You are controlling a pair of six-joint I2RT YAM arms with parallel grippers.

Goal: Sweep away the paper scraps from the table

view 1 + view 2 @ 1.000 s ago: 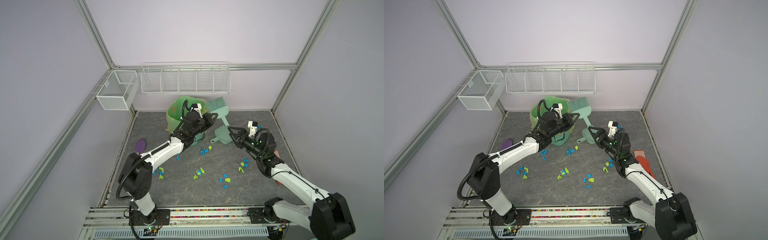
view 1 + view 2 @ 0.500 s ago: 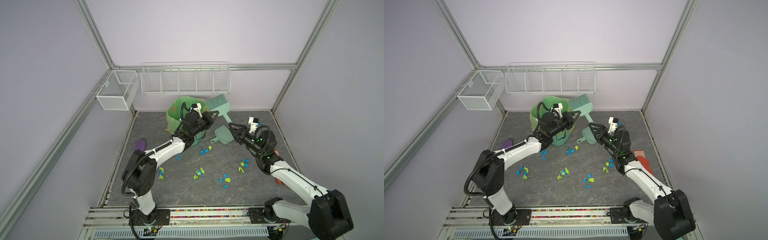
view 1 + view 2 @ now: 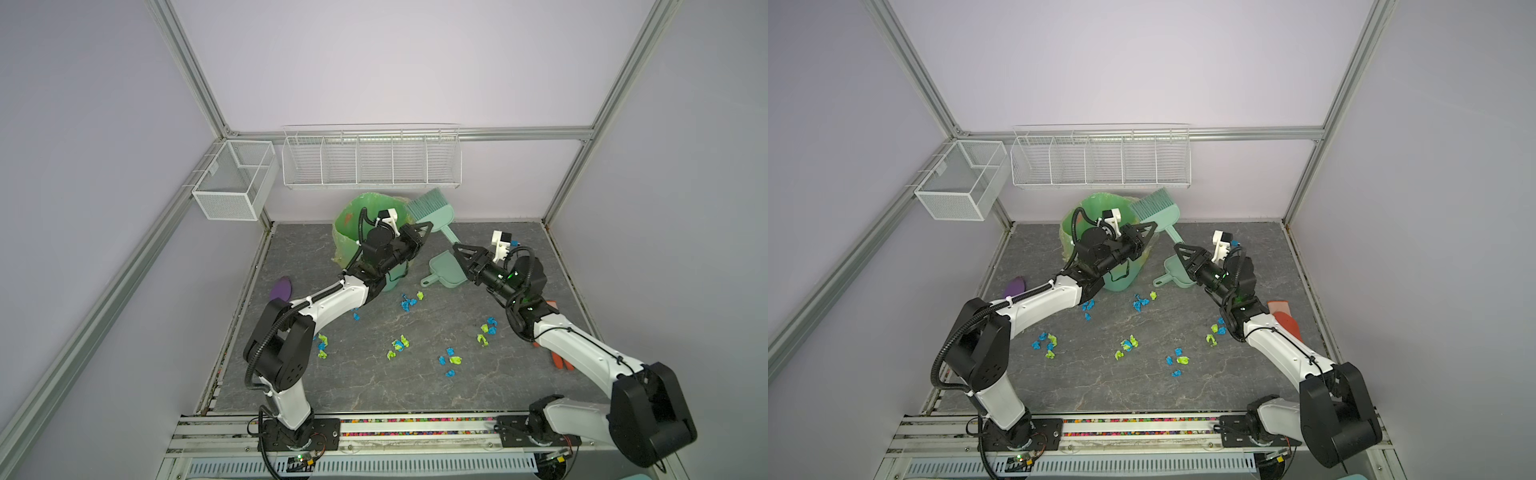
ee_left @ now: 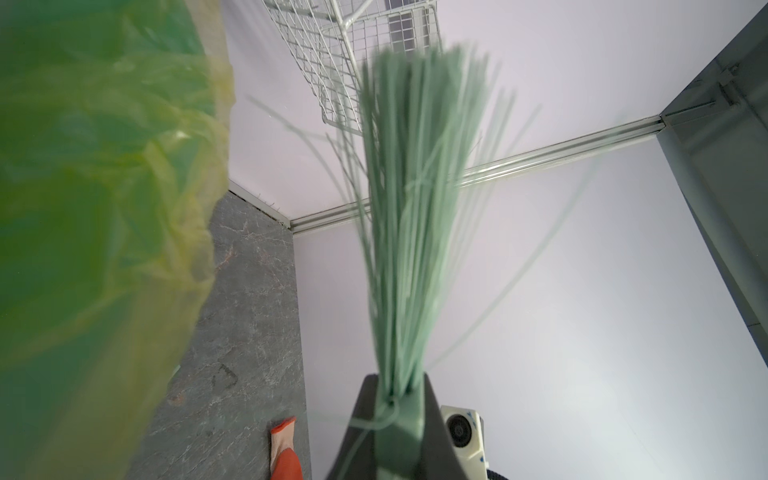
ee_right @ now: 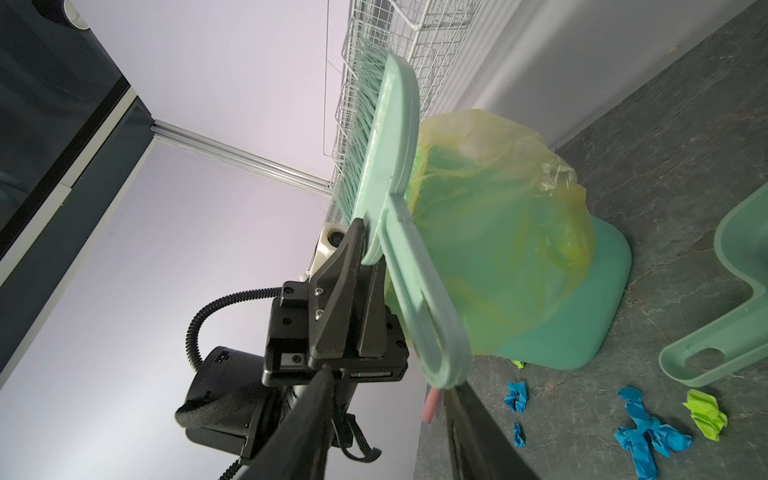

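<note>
The paper scraps (image 3: 399, 345), crumpled blue and lime-green bits, lie scattered over the middle and front of the grey veined surface (image 3: 374, 390). A few sit close to the lined bin (image 3: 351, 224) at the back. None of them is in the dustpan (image 3: 446, 272), which rests flat on the surface beside the bin with its handle towards the scraps, so sweeping does not appear to have begun.

The brush (image 3: 432, 208) is held in the air between the two arms. The left claw (image 3: 426, 230) is clamped on the plastic back of the brush head, where the handle starts. The bristles point up towards the wire rack, and the handle slants down and out towards the other arm. This grip suits passing the brush rather than sweeping with it, because it leaves the whole handle free to be taken.

The right claw (image 5: 390, 382) has its jaws apart on either side of the looped end of the handle. In the right wrist view one jaw is close against the loop and a gap shows at the other, so it does not look clamped.

The moment therefore reads as a hand-over. Taking the brush by the handle would let the right arm turn the bristles down to the surface, and the left arm would be free for the dustpan. The bin stands within reach of both arms, probably to receive the scraps.
</note>
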